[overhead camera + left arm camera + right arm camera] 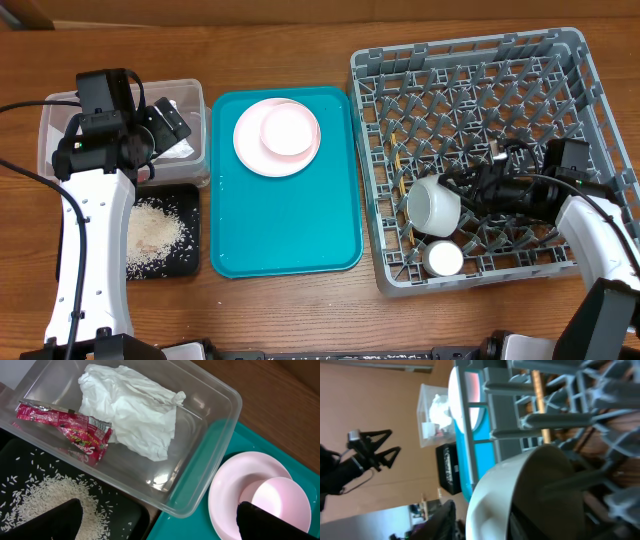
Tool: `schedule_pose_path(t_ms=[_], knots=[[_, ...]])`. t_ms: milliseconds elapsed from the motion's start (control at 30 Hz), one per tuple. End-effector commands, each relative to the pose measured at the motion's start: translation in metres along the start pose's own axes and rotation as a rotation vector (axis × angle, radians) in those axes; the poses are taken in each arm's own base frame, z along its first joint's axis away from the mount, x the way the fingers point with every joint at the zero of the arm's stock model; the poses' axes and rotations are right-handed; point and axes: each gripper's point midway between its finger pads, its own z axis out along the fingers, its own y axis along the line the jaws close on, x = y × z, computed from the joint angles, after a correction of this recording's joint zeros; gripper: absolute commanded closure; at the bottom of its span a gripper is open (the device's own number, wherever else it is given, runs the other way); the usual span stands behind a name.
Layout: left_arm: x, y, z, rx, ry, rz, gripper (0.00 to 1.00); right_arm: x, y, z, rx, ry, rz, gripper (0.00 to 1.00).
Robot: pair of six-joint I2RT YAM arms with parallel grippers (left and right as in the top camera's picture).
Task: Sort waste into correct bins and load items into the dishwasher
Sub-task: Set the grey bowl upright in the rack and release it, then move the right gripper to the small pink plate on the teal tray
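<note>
In the rack [560,50] my right gripper [464,196] releases the bowl [430,203]; my left gripper [162,521] gapes empty over the tub [220,430]; packet [70,430] print unreadable.

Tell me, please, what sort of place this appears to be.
Probably a robotics lab bench staged as a dish-clearing station, not a real kitchen: a grey dish rack, a teal tray with pink plates, and a clear waste tub sit on a wooden table.
</note>
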Motion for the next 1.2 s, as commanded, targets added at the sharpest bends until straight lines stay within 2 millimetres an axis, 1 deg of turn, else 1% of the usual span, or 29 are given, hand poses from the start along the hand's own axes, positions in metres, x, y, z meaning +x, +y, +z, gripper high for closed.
schedule_pose_path(t_ms=[0, 100, 233, 300, 367, 433, 533, 633, 733, 867, 967, 1033, 1067, 1100, 1167], knots=[[-0.008, -0.003, -0.006, 0.011, -0.024, -0.011, 0.00, -0.009, -0.008, -0.009, 0.032, -0.041, 0.005, 0.64], [-0.008, -0.003, -0.006, 0.010, -0.023, -0.011, 0.00, -0.019, -0.005, -0.019, 0.035, -0.074, 0.007, 0.62], [-0.008, -0.003, -0.006, 0.010, -0.023, -0.011, 0.00, -0.031, 0.006, -0.031, 0.054, -0.099, 0.000, 0.57], [-0.008, -0.003, -0.006, 0.011, -0.024, -0.011, 0.00, -0.038, 0.009, -0.037, 0.097, -0.109, -0.003, 0.55], [-0.008, -0.003, -0.006, 0.011, -0.024, -0.011, 0.00, -0.043, 0.011, -0.044, 0.156, -0.123, -0.004, 0.54], [-0.008, -0.003, -0.006, 0.010, -0.023, -0.011, 0.00, -0.048, 0.016, -0.049, 0.187, -0.133, -0.015, 0.53], [-0.008, -0.003, -0.006, 0.010, -0.024, -0.011, 0.00, -0.052, 0.032, -0.051, 0.186, -0.129, -0.040, 0.54], [-0.008, -0.003, -0.006, 0.011, -0.024, -0.011, 0.00, -0.052, 0.046, -0.045, 0.217, -0.105, -0.083, 0.54], [-0.008, -0.003, -0.006, 0.011, -0.024, -0.011, 0.00, -0.050, 0.064, -0.030, 0.272, -0.070, -0.171, 0.54], [-0.008, -0.003, -0.006, 0.011, -0.024, -0.011, 0.00, -0.044, 0.097, 0.003, 0.356, -0.035, -0.317, 0.54], [-0.008, -0.003, -0.006, 0.011, -0.024, -0.011, 0.00, -0.034, 0.128, 0.036, 0.389, -0.028, -0.482, 0.55], [-0.008, -0.003, -0.006, 0.011, -0.024, -0.011, 0.00, -0.022, 0.149, 0.065, 0.398, -0.035, -0.615, 0.54], [-0.008, -0.003, -0.006, 0.011, -0.024, -0.011, 0.00, -0.019, 0.153, 0.073, 0.403, -0.037, -0.647, 0.54], [-0.008, -0.003, -0.006, 0.011, -0.024, -0.011, 0.00, -0.012, 0.161, 0.086, 0.413, -0.043, -0.700, 0.53], [-0.008, -0.003, -0.006, 0.011, -0.024, -0.011, 0.00, -0.001, 0.170, 0.106, 0.436, -0.057, -0.779, 0.50]])
